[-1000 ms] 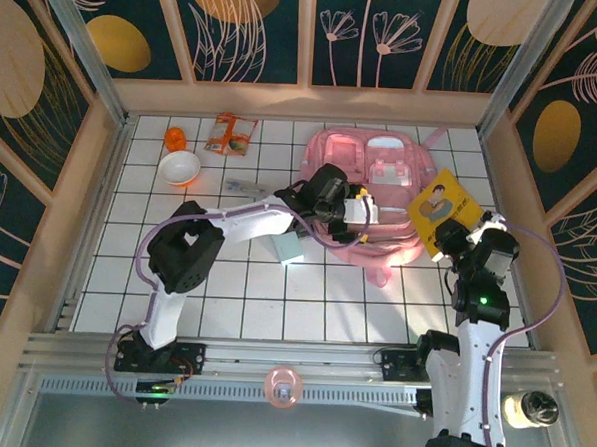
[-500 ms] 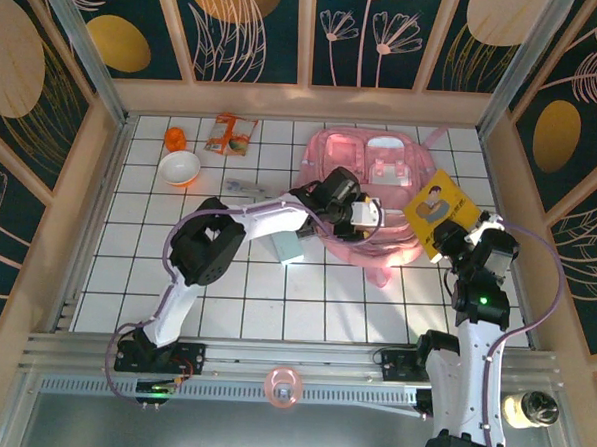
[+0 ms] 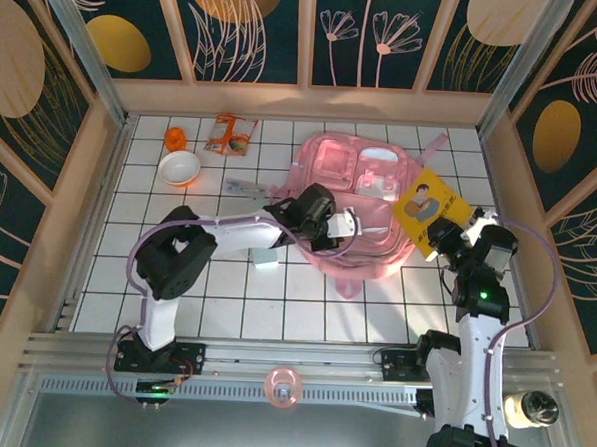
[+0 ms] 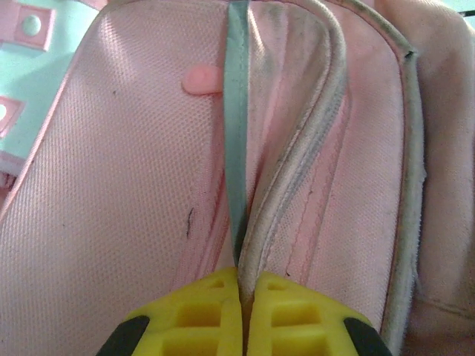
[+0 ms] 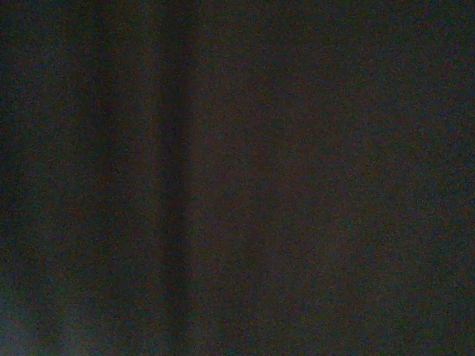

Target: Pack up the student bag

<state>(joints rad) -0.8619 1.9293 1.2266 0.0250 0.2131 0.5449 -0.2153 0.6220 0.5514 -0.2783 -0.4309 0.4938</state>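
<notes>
student bag (image 3: 333,170) lies flat on worktop (image 3: 274,302), toward far right corner, front side up. left pincer (image 3: 344,226) sits at the bag's near-left rim, closed on it. In the left wrist view its yellow fingertips (image 4: 193,315) press together, pinching the bag's dirty white piping beside a teal zip strip. right pincer (image 3: 446,237) near worktop's right edge grips yellow book (image 3: 432,203) by its near corner; the book is tilted and overlaps the bag's right side. Toward far left corner: bowl (image 3: 179,167), snack packet (image 3: 230,135), small orange object (image 3: 175,137). pale teal box (image 3: 267,259) partly under left arm, left of bag
</notes>
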